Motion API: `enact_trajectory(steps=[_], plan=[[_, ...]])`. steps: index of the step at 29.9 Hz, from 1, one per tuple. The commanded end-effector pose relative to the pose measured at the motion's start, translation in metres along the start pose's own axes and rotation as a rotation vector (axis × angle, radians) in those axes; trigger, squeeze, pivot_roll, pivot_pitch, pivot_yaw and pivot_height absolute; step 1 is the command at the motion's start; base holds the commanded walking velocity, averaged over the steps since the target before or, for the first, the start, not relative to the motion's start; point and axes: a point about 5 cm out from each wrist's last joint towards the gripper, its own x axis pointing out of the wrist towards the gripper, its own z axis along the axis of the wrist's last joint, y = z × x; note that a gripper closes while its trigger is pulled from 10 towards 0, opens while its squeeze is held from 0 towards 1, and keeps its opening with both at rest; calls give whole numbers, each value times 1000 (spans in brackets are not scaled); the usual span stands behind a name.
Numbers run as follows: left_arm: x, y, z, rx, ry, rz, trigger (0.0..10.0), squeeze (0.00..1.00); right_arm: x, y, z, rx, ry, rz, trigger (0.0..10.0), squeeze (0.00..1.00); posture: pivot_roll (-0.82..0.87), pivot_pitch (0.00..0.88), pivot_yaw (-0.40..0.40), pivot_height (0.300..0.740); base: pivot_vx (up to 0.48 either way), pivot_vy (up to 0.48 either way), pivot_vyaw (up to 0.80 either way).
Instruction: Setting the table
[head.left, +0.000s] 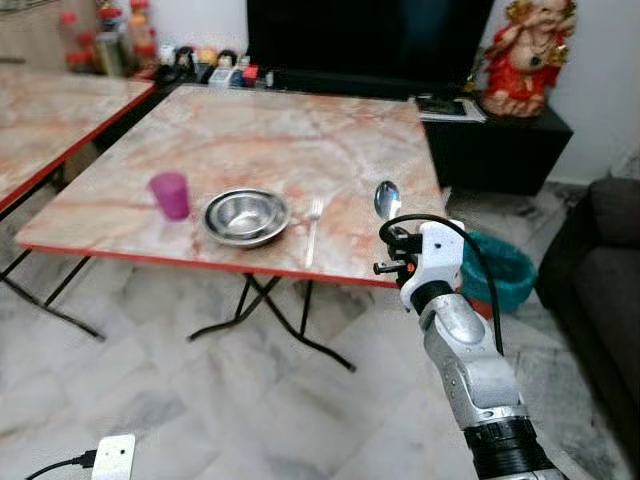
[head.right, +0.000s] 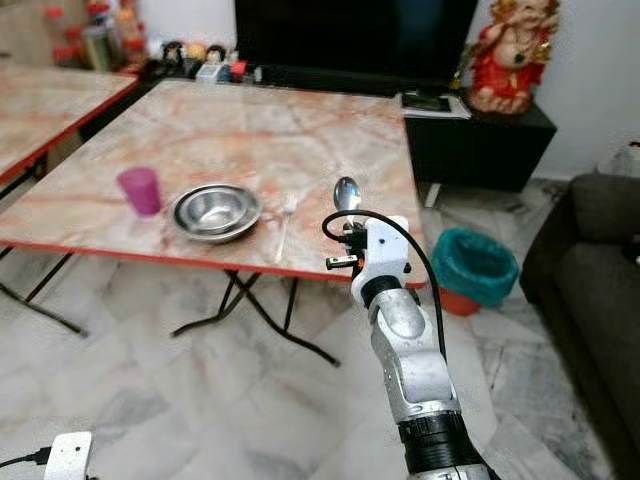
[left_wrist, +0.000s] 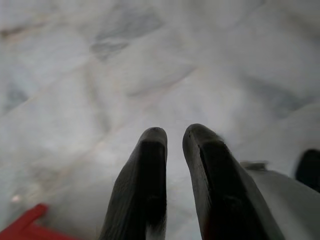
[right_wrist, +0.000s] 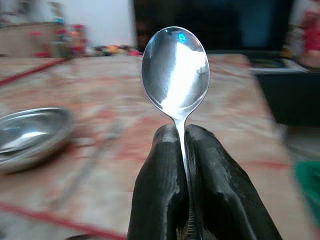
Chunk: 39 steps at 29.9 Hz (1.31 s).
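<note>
The right pincer (right_wrist: 181, 137) is closed tight on the handle of a spoon (right_wrist: 176, 70), holding it upright with the bowl of the spoon above the fingertips, just over the near right part of the table (head.left: 260, 130). On the table's near side sit a steel bowl (head.left: 246, 215), a fork (head.left: 313, 228) just beside it on the right, and a purple cup (head.left: 171, 194) on the bowl's left (all three apart from one another). The spoon is held to the right of the fork, not touching the tabletop as far as can be told. The left pincer (left_wrist: 174, 142) hangs over the pale marble floor (left_wrist: 150, 60), its two black fingers nearly together with a narrow gap and nothing between them.
</note>
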Motion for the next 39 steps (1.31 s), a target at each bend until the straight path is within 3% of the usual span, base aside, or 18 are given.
enact_trajectory(steps=[1, 8, 14, 22, 28, 39], plan=[[-1, 9, -3, 16, 14, 22, 10000, 0, 3, 4, 8, 15, -24, 8, 10000, 0, -17, 88, -58, 740, 431, 0, 0], [-1, 9, -3, 16, 15, 21, 10000, 0, 2, 5, 7, 14, -14, 11, 10000, 0, -18, 89, -58, 740, 429, 0, 0], [-1, 9, -4, 14, 17, 19, 10000, 0, 0, 11, -9, 62, 154, -48, 10000, 0, -18, 92, -59, 740, 417, 0, 0], [-1, 9, -4, 20, 23, 13, 10000, 0, -5, 36, -14, 219, 274, -76, 10000, 0, -25, 97, -61, 740, 0, 0, 0], [-1, 8, -4, 16, 23, 16, 10000, 0, -7, 53, -8, 253, 321, -29, 10000, 0, -25, 97, -66, 740, 0, 0, 0], [-1, 7, -5, 10, 24, 24, 10000, 0, -3, 64, -16, 318, 407, -22, 10000, 0, -23, 97, -73, 740, 0, 0, 0]])
